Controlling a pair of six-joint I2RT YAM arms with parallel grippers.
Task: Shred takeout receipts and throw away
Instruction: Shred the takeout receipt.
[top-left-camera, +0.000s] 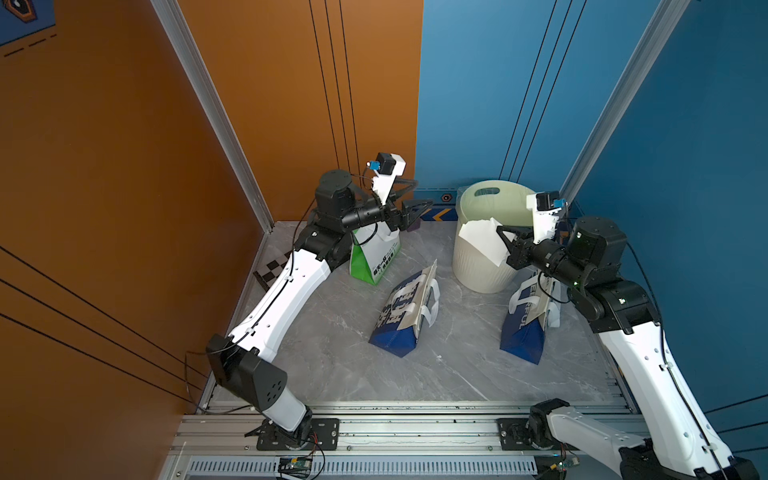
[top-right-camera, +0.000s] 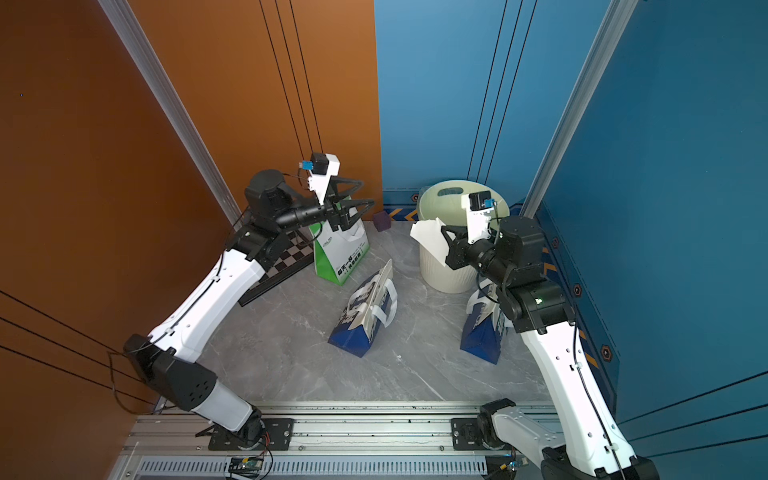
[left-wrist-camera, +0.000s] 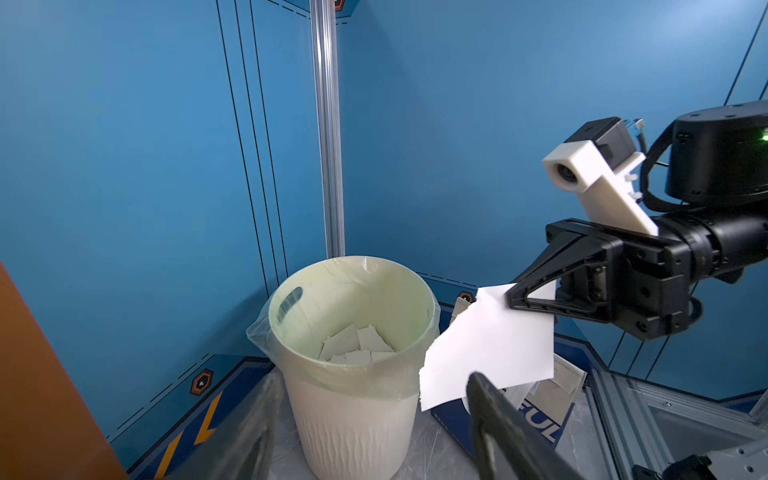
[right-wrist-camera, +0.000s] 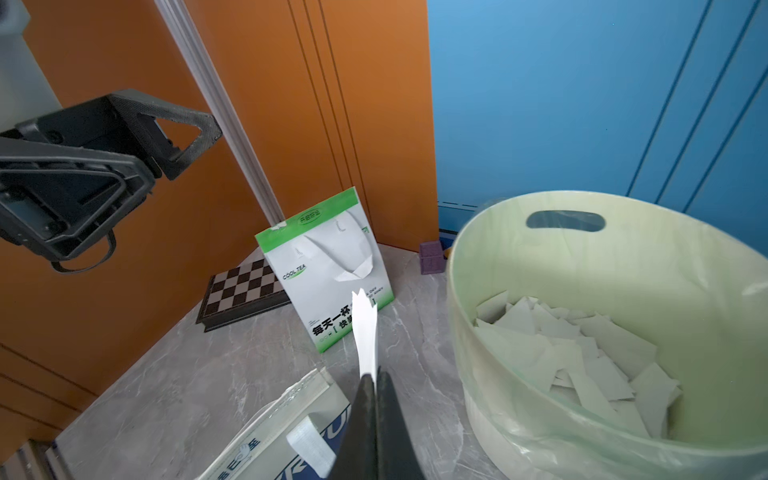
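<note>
My right gripper (top-left-camera: 500, 230) is shut on a torn white piece of a takeout receipt (top-left-camera: 482, 241), held in the air just beside the near rim of the cream bin (top-left-camera: 469, 195). The right wrist view shows the receipt (right-wrist-camera: 368, 332) edge-on, sticking out of the closed fingertips (right-wrist-camera: 376, 376). In the left wrist view the same piece (left-wrist-camera: 490, 353) hangs from the right gripper (left-wrist-camera: 513, 293). Several torn white pieces (right-wrist-camera: 582, 345) lie inside the lined bin (left-wrist-camera: 353, 415). At the left, above the green bag, my left gripper (top-left-camera: 422, 193) is open and holds nothing.
A green-and-white bag (top-left-camera: 374, 257) stands at the back left. One blue-and-white bag (top-left-camera: 407, 316) lies tipped in the middle, another (top-left-camera: 525, 328) under my right arm. A chessboard (top-right-camera: 282, 266) lies by the left wall and a purple cube (top-right-camera: 381, 220) sits by the back wall.
</note>
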